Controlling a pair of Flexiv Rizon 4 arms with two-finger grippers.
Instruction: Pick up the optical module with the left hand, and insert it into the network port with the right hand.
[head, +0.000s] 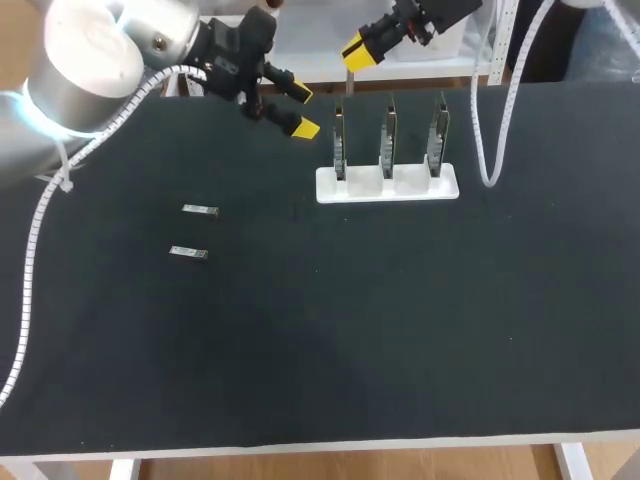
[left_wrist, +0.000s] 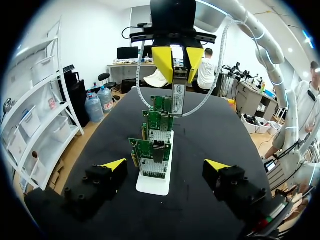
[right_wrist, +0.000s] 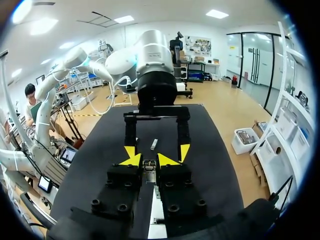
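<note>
My right gripper (head: 356, 54) hangs above the leftmost of three upright network cards (head: 340, 145) in a white stand (head: 387, 186). It is shut on a silver optical module (head: 350, 88) that points down at that card. In the right wrist view the module (right_wrist: 148, 167) sits between the yellow tips of my right gripper (right_wrist: 149, 161). My left gripper (head: 303, 111) is open and empty, just left of the stand and facing it. In the left wrist view the left gripper (left_wrist: 165, 166) flanks the row of cards (left_wrist: 153, 150), with the held module (left_wrist: 179, 90) above.
Two more optical modules lie on the black table at the left, one (head: 200, 210) behind the other (head: 188, 253). A white cable (head: 487, 150) hangs down to the table right of the stand.
</note>
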